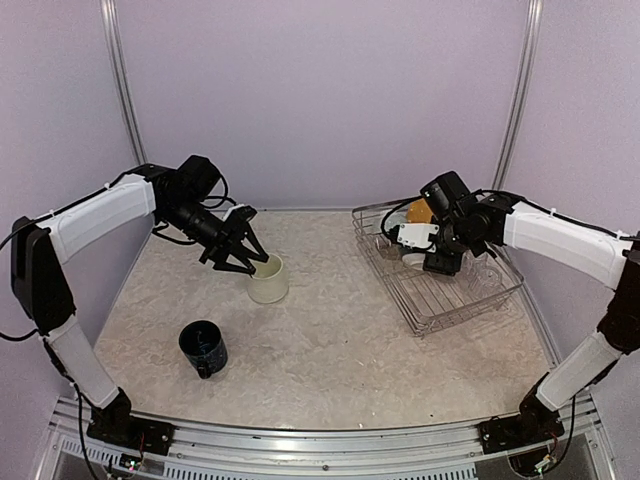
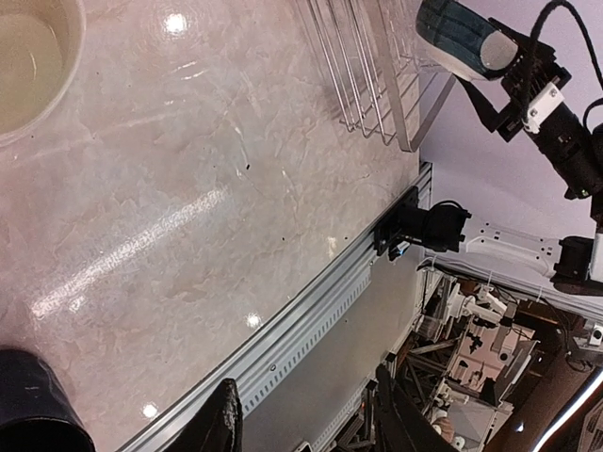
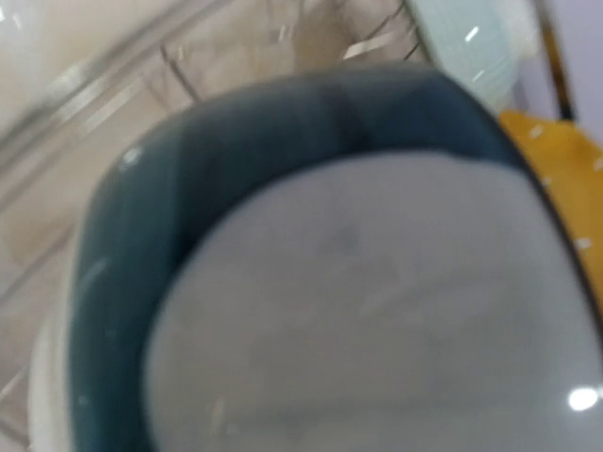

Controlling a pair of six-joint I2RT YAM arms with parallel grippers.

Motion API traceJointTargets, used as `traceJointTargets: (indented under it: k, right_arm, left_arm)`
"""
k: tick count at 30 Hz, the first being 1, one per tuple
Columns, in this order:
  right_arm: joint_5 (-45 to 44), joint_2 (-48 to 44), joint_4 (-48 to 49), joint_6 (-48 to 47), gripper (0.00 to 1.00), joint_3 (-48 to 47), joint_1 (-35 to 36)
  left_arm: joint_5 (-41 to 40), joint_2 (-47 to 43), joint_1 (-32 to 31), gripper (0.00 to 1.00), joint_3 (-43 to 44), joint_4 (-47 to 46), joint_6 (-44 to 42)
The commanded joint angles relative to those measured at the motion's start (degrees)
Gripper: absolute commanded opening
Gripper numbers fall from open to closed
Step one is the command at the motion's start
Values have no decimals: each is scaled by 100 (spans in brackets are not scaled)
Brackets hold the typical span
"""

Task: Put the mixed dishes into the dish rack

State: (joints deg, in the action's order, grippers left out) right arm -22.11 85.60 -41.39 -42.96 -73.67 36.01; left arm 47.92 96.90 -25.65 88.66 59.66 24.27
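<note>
Now, over on the right side, the right pincer [image 2: 504, 64] has its fingers closed on a grey-teal glazed ceramic cup [image 2: 462, 38]. It holds the cup in the air above the rectangular silver wire dish rack [image 1: 395, 290]. The right wrist view is almost filled by the cup's pale base and dark teal wall, blurred and very close. A scalloped yellow plate with white dots [image 1: 420, 212] stands at the far end of the rack, and the right wrist view shows a pale blue plate [image 3: 471, 47] beside it.

On the left, the left pincer [image 1: 243, 264] reaches down at a slant toward the round cream ceramic mug [image 1: 268, 282], which stands upright on the pale marbled surface [image 1: 330, 350]. Its fingertips are still well above the mug and do not touch it. From the left wrist view the two dark fingers stand apart with nothing between them, and the mug lies off to one side.

A dark blue ceramic mug [image 1: 203, 347] stands alone on the surface, nearer the arm bases and well apart from the rack.
</note>
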Motion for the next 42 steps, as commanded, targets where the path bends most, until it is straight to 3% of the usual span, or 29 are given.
traceJointTargets:
  k: [1, 10, 26, 42]
  right_arm:
    - [43, 423, 86, -143, 16, -274, -306]
    - [99, 1406, 175, -315, 20, -523, -639]
    - [9, 2354, 244, -608, 36, -1120, -692]
    - [-252, 2751, 239, -730, 82, -1702, -698]
  left_arm:
    - [137, -141, -52, 45, -152, -173, 1]
    - [201, -254, -47, 45, -349, -279, -27]
    - [312, -262, 33, 45, -429, -386, -20]
    - [400, -162, 99, 45, -429, -477, 7]
